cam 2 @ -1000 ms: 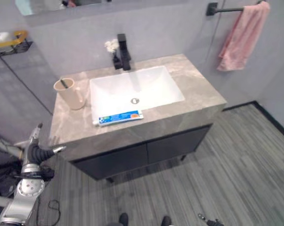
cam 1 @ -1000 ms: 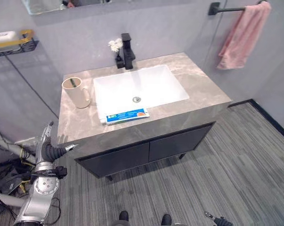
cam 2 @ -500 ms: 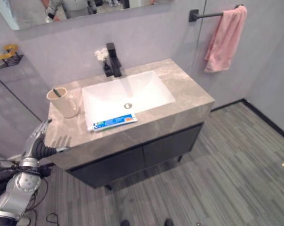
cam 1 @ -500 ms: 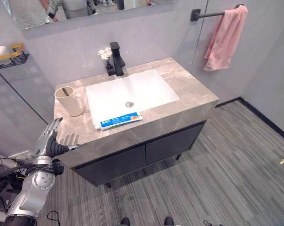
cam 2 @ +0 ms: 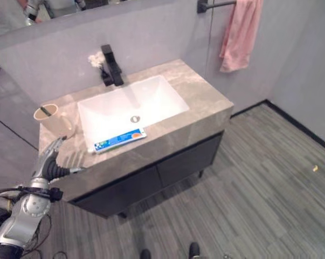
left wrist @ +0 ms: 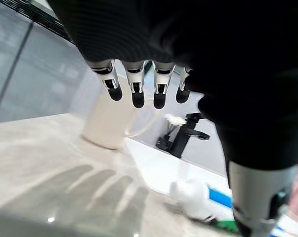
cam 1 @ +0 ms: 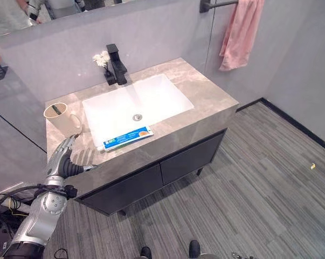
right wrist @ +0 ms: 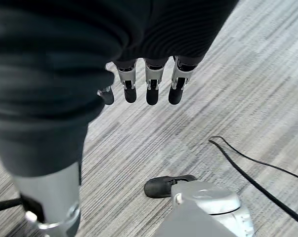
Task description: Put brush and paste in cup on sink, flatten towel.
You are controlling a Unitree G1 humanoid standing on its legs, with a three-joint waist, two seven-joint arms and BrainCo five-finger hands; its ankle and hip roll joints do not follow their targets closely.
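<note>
Room: grey bathroom wall and striped grey floor (cam 1: 248, 178); all positions below are given relative to the basin.
Table (cam 1: 200, 94): marble vanity top carrying the white basin (cam 1: 135, 102), set against the wall so the black tap (cam 1: 115, 63) reaches over the basin.
Towel (cam 1: 239, 32): pink, hanging bunched from the black rail (cam 1: 216, 4) on the wall well to the right of the basin; judged not yet flattened.
Cup (cam 1: 59, 117): cream mug standing upright just left of the basin, mouth up to receive items; a dark stick, probably the brush, already stands in it.
Paste (cam 1: 128, 139): blue-and-white tube lying flat along the basin's front edge, outside the cup; judged the next item to move.
Left robot hand (cam 1: 62, 159): front-left of the basin, over the table edge, fingers (left wrist: 134, 91) straight and apart, holding nothing.
Right robot hand (right wrist: 144, 84): far from the basin, over the floor, fingers relaxed, empty.
</note>
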